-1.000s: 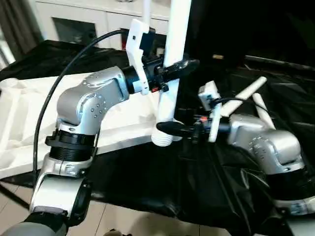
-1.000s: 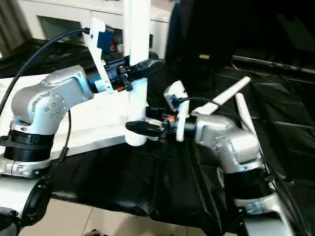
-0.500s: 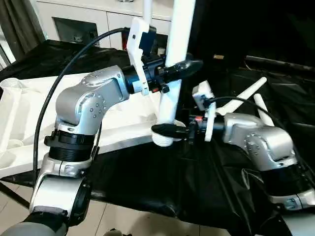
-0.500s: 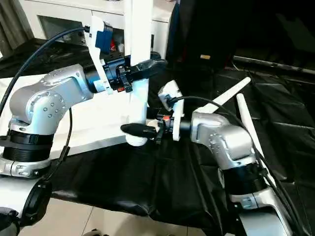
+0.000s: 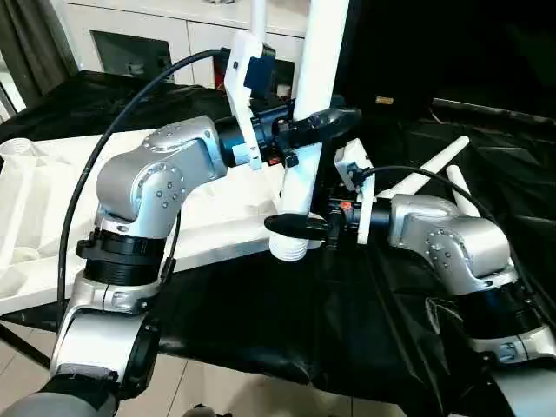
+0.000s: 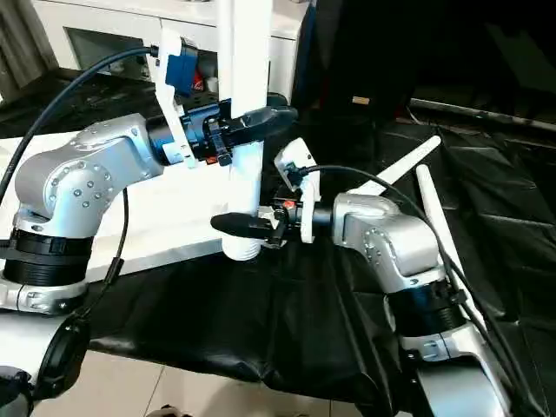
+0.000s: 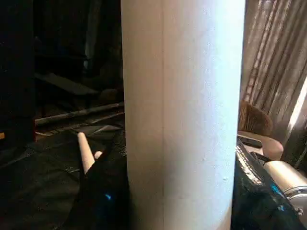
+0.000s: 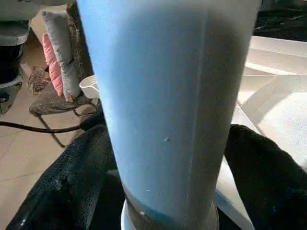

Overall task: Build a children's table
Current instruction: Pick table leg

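Observation:
A white table leg (image 5: pixel 317 61) stands upright, and my left gripper (image 5: pixel 314 122) is shut on it about halfway up. Its threaded end (image 5: pixel 289 249) points down by the near edge of the white table top (image 5: pixel 52 200), which lies ribbed side up on the left. Lower down, my right gripper (image 5: pixel 292 228) is open, with one black finger on each side of the leg just above the thread. The right wrist view shows the leg (image 8: pixel 172 96) between those fingers (image 8: pixel 72 182). I cannot tell whether the thread touches the top.
Two more white legs (image 5: pixel 434 165) (image 5: pixel 460 193) lie on the black cloth (image 5: pixel 287 330) behind my right arm. A white cabinet with glass doors (image 5: pixel 156 35) stands at the back. A black cable (image 5: pixel 113 139) arcs over my left arm.
My right gripper has slid further left around the bottom of the leg and its fingers have spread a little. The left gripper and the leg have shifted slightly to the right.

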